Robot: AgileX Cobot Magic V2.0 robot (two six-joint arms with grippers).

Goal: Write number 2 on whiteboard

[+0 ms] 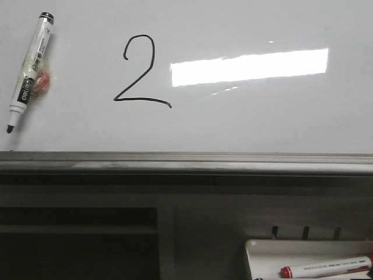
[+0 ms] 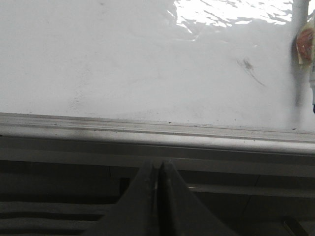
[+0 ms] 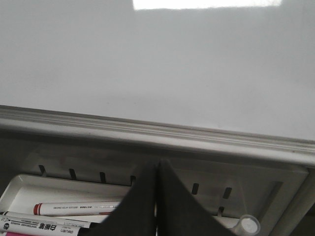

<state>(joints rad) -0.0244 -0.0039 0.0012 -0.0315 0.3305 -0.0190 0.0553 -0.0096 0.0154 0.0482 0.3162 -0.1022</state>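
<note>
A thin black hand-drawn number 2 (image 1: 139,72) stands on the glossy whiteboard (image 1: 262,122), left of a bright rectangular glare. A black-capped white marker (image 1: 30,71) sticks to the board at the far left, tip down, with an orange blob beside it. My left gripper (image 2: 158,166) is shut and empty below the board's grey ledge (image 2: 147,132). My right gripper (image 3: 157,164) is shut and empty below the ledge (image 3: 162,132), above a white tray (image 3: 19,189). Neither gripper shows in the front view.
A white plastic tray (image 1: 256,248) at the lower right holds a red-capped marker (image 1: 326,267). In the right wrist view it holds several markers (image 3: 74,208) and a clear cap (image 3: 249,224). A dark recess (image 1: 76,245) lies below the ledge at left.
</note>
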